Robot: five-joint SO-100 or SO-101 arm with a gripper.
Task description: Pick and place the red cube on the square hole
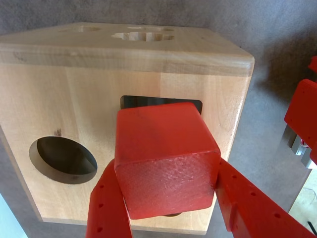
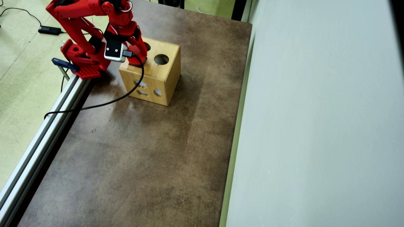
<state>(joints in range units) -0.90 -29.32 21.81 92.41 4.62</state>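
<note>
Gripping matte red cube [image 1: 166, 158], fingers [image 1: 106, 208], square hole [image 1: 130, 101]

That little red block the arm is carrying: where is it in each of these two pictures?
Wrist view: the red cube fills the lower middle, clamped between the gripper fingers, in front of the square hole.
Overhead view: not visible; the arm hides it over the wooden box.
Shared landmark: the box's round hole.

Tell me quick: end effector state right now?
End effector: closed on the red cube, held just above the square hole in the wooden box.
</note>
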